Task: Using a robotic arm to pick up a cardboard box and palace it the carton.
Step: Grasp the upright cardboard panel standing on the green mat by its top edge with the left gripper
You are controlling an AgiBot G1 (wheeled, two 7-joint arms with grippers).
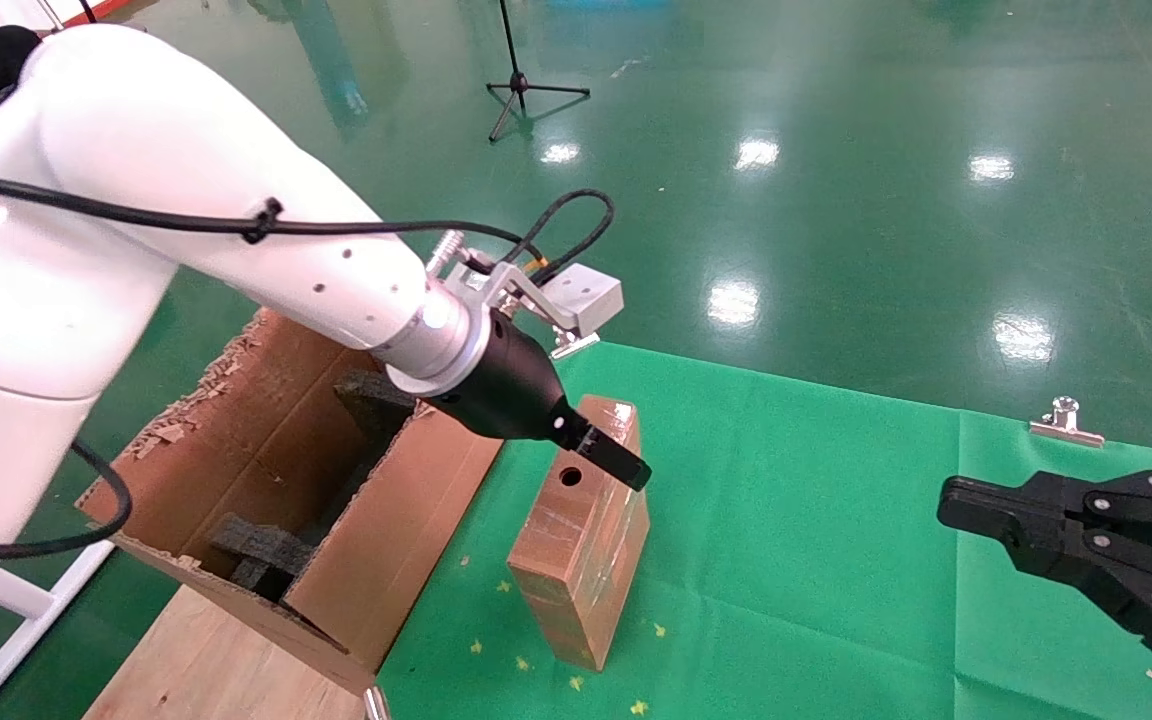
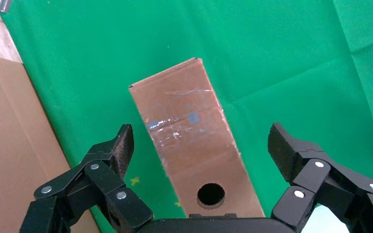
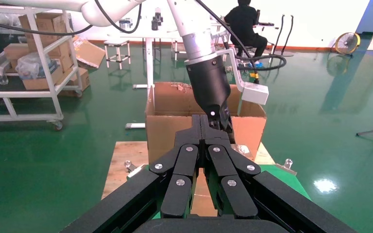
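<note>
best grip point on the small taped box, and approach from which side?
Grip the cardboard box across its two long side faces, near the end with the round hole, coming down from above. It lies on the green cloth with those slim sides free. The left gripper is open and already straddles it. The carton stands alongside; the right gripper is shut, off to the side.

Honestly nothing readable here. The cardboard box [image 2: 189, 141] only has glossy tape on it, no print. The carton [image 1: 276, 480] is plain brown too, and no lettering can be made out on the robotic arm [image 1: 236, 250].
</note>
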